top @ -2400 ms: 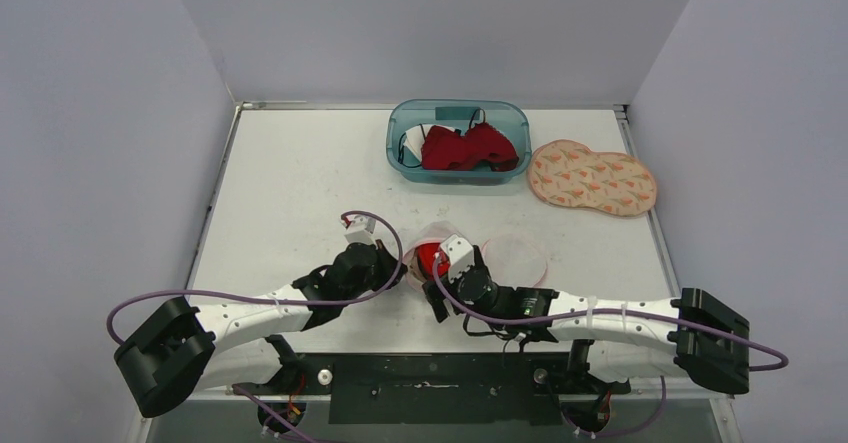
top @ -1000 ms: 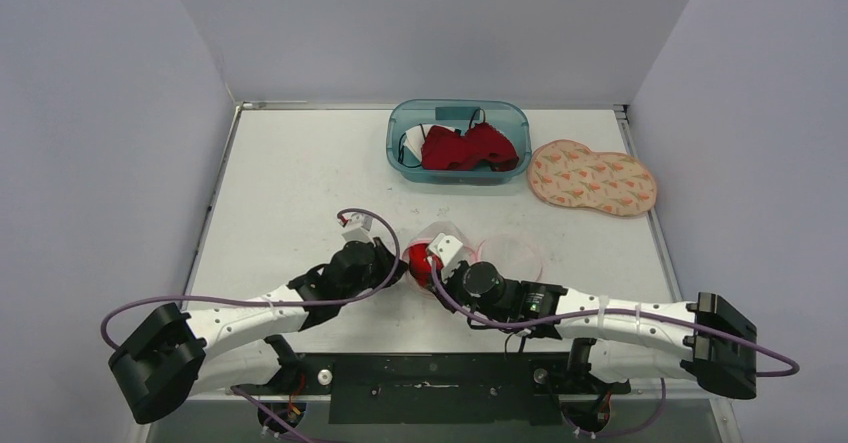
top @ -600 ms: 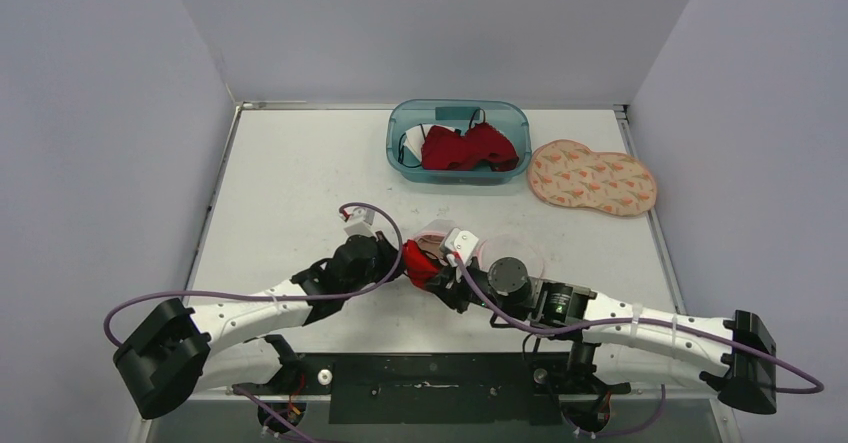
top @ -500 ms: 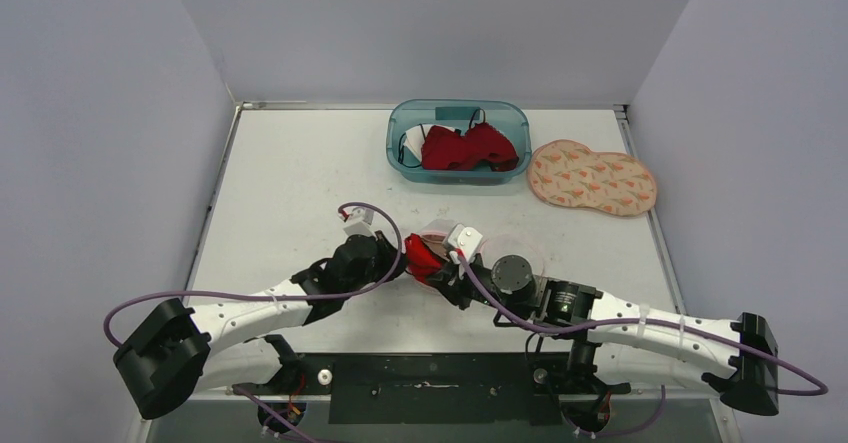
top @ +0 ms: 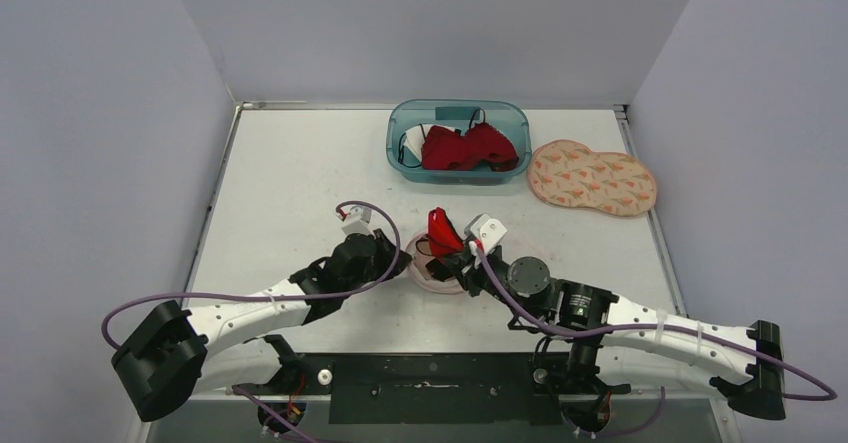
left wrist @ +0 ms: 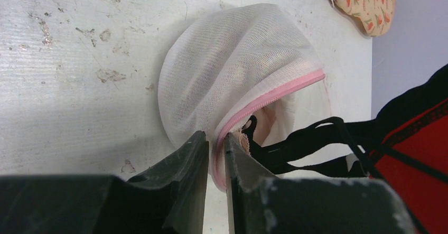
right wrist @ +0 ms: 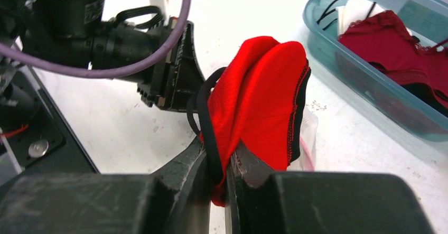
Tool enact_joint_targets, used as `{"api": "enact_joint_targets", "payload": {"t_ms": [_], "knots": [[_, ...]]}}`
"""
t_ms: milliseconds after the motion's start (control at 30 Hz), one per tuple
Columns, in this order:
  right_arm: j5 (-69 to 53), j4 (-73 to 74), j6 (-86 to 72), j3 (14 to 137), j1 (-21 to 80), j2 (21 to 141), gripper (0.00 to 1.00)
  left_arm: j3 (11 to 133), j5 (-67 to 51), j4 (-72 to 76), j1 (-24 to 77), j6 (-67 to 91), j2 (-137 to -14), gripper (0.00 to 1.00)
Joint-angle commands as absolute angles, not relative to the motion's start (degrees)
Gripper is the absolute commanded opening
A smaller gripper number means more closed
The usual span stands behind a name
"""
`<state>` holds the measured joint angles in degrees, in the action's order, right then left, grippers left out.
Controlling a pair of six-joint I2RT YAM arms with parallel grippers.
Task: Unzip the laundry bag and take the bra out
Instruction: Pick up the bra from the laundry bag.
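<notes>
The right gripper (right wrist: 217,162) is shown closed on the red bra (right wrist: 259,96), which is held folded and raised above the desk (top: 300,173). Its black straps are seen running to the open mouth of the laundry bag (left wrist: 232,70). The bag's pink zipper edge is pinched between the nearly closed fingers (left wrist: 195,155) of the left gripper (left wrist: 214,150). The white mesh bag is laid near the middle of the desk. A teal bin (top: 400,158) holding red garments (top: 465,148) is set at the far edge, with a patterned pouch (top: 590,176) just beside it, toward the far right corner.
</notes>
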<state>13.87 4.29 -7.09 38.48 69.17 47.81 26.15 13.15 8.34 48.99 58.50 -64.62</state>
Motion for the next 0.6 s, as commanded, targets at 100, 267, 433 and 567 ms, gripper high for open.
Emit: {"api": "enact_joint_targets", "payload": {"t_ms": [100,267,433,567], "knots": [[17.8,-15.3,-9.8,32.3,70.1,39.8,0.05,27.9,12.5,9.6,48.7,59.4,-63.0,0.17],[16.3,-8.6,-6.8,40.9,70.1,42.1,0.05,27.5,12.8,9.8,48.5,59.5,-62.5,0.17],[15.6,-4.4,-4.7,45.8,70.0,42.7,0.05,27.6,12.5,9.9,48.4,59.5,-62.5,0.17],[16.0,-3.3,-3.7,46.2,70.1,42.4,0.05,27.6,12.5,9.3,48.3,59.5,-61.9,0.19]]}}
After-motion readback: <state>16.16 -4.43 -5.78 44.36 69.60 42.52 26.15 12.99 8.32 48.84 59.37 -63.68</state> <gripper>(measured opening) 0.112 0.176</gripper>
